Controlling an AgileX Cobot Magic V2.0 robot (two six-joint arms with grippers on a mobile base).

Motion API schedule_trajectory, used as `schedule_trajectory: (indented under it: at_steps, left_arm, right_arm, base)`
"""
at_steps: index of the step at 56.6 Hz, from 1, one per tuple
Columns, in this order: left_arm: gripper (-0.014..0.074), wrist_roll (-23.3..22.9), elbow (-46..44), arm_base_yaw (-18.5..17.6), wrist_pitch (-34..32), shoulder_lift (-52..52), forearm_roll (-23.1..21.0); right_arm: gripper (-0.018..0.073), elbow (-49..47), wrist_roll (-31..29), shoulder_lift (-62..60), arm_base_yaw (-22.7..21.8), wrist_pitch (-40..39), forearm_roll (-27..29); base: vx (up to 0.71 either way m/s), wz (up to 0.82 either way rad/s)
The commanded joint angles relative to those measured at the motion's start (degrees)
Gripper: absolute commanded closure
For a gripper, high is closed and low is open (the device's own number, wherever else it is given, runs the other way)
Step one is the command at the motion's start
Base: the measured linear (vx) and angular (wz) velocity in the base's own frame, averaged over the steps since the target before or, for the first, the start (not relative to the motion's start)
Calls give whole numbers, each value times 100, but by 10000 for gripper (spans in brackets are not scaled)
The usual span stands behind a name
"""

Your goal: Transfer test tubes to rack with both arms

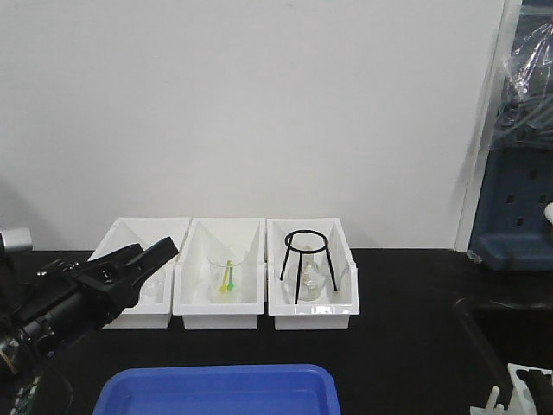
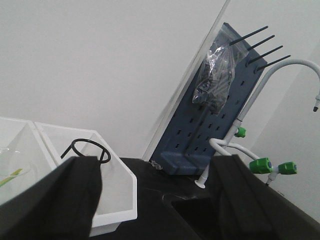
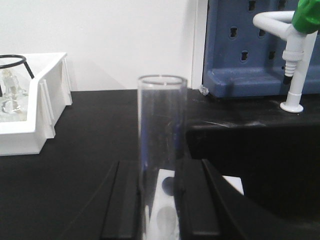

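A clear glass test tube [image 3: 161, 125] stands upright between the black fingers of my right gripper [image 3: 155, 200], which is shut on it. Directly under the tube lies the white rack [image 3: 167, 212], two of its round holes showing between the fingers. In the front view the rack [image 1: 517, 393] sits at the bottom right corner, mostly cut off. My left gripper [image 1: 155, 251] hangs at the left, in front of the left bin. Its jaws stand wide apart in the left wrist view, and the left gripper [image 2: 150, 200] has nothing between them.
Three white open-front bins [image 1: 225, 307] line the back of the black bench; the right one holds a black wire tripod [image 1: 307, 259]. A blue tray [image 1: 216, 389] lies at the front. A sink basin [image 1: 510, 320], white tap [image 3: 295, 60] and blue pegboard [image 2: 220, 100] are on the right.
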Motion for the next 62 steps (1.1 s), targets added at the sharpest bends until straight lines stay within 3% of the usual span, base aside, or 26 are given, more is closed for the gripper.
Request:
schedule_trajectory:
  at_steps: [1, 9, 17, 39, 47, 53, 57, 62]
  left_arm:
    - [27, 23, -122, 2, -375, -200, -207]
    - [27, 23, -122, 2, -354, -200, -207]
    - [27, 23, -122, 2, -349, -200, -207]
    - [27, 23, -122, 2, -349, -200, -207]
    - [27, 80, -129, 2, -348, -200, -207]
    - [27, 684, -146, 2, -349, -256, -254]
    - [27, 1079, -151, 2, -205, -390, -258]
    - [27, 1641, -151, 2, 272, -767, -296]
  right_arm:
    - [561, -44, -40, -23, -22, -901, -63]
    - [540, 15, -40, 53, -22, -930, -63]
    - [456, 15, -40, 79, -22, -656, -57]
    - [30, 15, 5, 79, -22, -669, -62]
    - [-13, 0, -1, -143, -22, -669, -74]
    - [-11, -42, -1, -790, -22, -568, -76]
    - [-10, -216, -1, -1421, -22, 46, -61]
    - [-10, -857, -80, -2469, -22, 1972, -225]
  base:
    - [0, 0]
    - [0, 0]
    - [0, 0]
    - [0, 0]
    - [0, 0]
    - [0, 0]
    - [0, 0]
    - [0, 0]
